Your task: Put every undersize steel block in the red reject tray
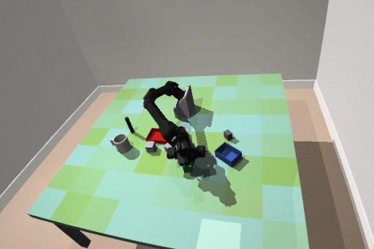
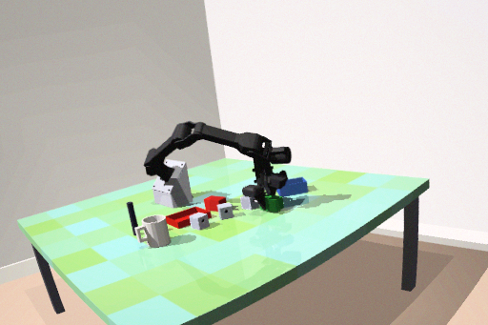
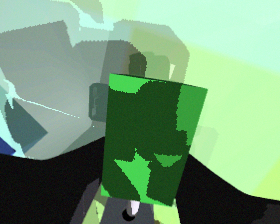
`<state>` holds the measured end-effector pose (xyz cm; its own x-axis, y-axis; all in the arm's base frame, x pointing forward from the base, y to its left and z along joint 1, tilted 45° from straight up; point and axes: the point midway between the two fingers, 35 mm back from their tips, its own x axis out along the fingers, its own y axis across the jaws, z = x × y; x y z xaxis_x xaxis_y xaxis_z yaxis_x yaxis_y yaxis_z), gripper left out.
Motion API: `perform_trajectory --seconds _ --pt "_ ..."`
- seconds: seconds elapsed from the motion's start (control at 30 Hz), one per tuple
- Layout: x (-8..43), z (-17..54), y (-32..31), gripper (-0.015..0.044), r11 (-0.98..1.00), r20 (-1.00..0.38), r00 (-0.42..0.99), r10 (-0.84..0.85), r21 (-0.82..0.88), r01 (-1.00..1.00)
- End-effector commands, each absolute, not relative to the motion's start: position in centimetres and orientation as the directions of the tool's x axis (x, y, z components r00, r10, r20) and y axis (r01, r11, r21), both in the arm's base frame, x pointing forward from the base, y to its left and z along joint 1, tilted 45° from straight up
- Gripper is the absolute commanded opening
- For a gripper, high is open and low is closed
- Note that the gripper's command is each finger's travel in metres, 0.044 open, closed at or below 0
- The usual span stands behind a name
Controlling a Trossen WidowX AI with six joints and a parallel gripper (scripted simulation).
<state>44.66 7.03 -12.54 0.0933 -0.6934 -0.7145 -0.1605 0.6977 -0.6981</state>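
Steel blocks numbered three in the exterior view: two showed their bores, while the third block stood partly hidden by the hand. The hand was partway open, closed on the single green gauge; whether its pale pin had entered the bore, I could not tell. Seen from above, with the hand as the dial's centre, one red tray lay at ten o'clock, partly covered by the arm, one blue tray at three, one small dark cube at two, and one mug at nine. The exterior view also showed one red box.
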Motion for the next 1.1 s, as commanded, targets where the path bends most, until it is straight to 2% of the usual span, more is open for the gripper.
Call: perform_trajectory --seconds 0.0,1.07 --pt "44.90 -12.51 7.56 0.0000 0.695 -0.713 0.104 -0.694 -0.700 -0.162" --pt "44.81 -12.36 7.57 0.0000 0.695 -0.713 0.104 -0.694 -0.700 -0.162"
